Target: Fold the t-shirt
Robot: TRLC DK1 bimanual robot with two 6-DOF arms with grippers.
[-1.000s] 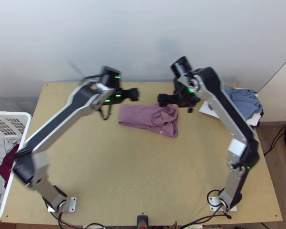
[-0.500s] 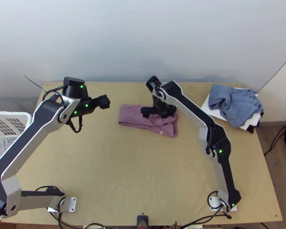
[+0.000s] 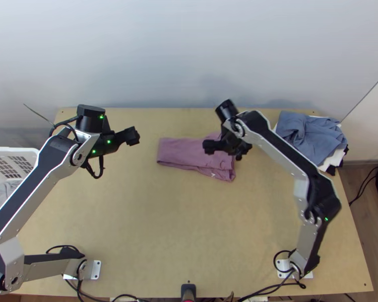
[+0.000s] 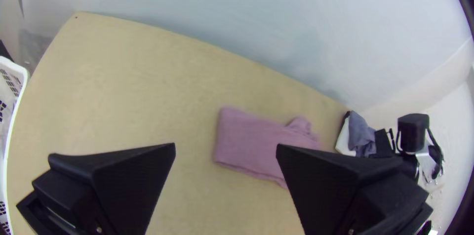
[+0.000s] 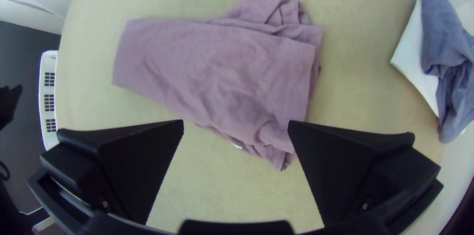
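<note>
Right hand (image 3: 226,149) shifted rightward, room around t-shirt (image 3: 181,151)

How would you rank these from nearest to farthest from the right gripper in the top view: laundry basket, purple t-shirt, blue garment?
1. Purple t-shirt: close by the right gripper, mostly to its left.
2. Blue garment: off to its right, on the pile at the table's far right corner.
3. Laundry basket: well over to the left, at the table's left edge.
</note>
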